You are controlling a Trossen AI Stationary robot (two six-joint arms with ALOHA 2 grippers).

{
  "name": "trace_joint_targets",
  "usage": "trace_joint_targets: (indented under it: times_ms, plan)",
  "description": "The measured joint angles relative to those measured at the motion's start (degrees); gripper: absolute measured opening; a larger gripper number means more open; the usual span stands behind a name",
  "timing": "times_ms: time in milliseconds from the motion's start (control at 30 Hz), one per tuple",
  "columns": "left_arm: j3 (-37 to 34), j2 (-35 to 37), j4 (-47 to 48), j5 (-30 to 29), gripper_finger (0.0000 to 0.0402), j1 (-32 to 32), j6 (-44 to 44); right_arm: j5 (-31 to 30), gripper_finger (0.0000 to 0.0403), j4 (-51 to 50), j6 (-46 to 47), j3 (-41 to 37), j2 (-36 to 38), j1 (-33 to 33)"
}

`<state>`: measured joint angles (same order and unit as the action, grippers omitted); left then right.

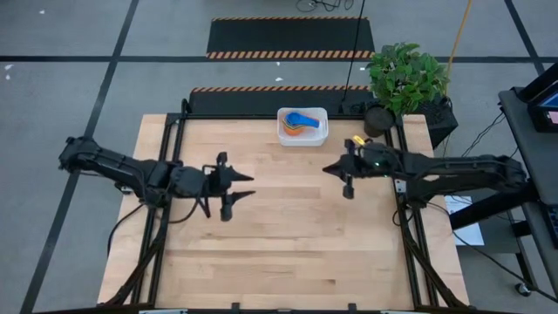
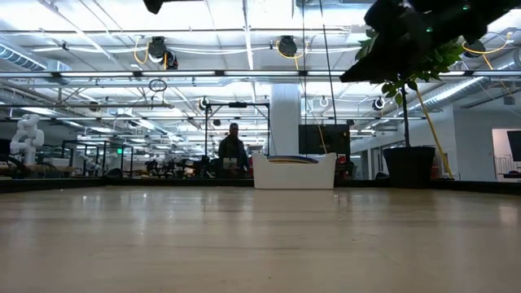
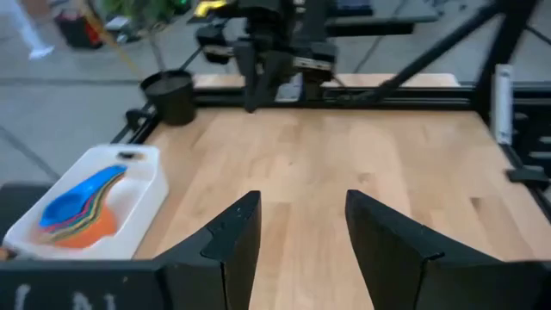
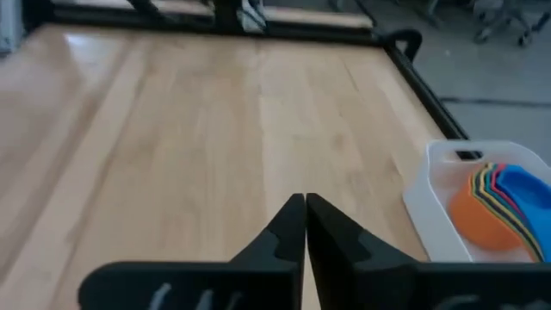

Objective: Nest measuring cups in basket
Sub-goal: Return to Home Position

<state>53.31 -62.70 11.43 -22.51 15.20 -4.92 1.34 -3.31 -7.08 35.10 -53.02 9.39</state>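
Grey floor [image 1: 61, 96] with black tape lines [image 1: 87, 58]; pipe-hung ceiling [image 2: 98, 49] (a person [image 2: 234, 146] stands far back).

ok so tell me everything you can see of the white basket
The basket is a small white rectangular plastic bin with rounded corners, sitting upright on the wooden table at the middle of its far edge, near the potted plant. It holds the nested measuring cups, blue uppermost. The left gripper and right gripper hang clear of it.

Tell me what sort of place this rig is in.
Probably a large robotics lab or workshop hall: exposed ceiling pipes with lights, a person among workstations far behind the table, and hazard-striped floor mats.
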Motion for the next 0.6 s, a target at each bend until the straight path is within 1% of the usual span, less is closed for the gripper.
trace_joint_targets:
  times_ms: [167, 300, 367, 600]
  plan:
    - [-2.4, 0.0, -5.7, 0.5, 0.0175, 1.4, 3.3, 0.3, 0.0002, 6.3, 1.4, -6.8, 6.1, -2.6]
    - [-5.2, 0.4, -13.0, 4.8, 0.0175, 0.6, 7.4, 0.4, 0.0001, 11.9, 1.1, -12.3, 9.6, -3.8]
    - [-6.7, 0.4, -16.1, 6.0, 0.0175, -0.6, 8.0, 0.4, 0.0001, 14.7, 0.5, -14.6, 10.8, -3.9]
    - [-12.3, 0.9, -18.3, 6.0, 0.0175, -9.0, 7.6, 0.3, 0.0001, 22.6, -1.4, -21.5, 12.9, -3.7]
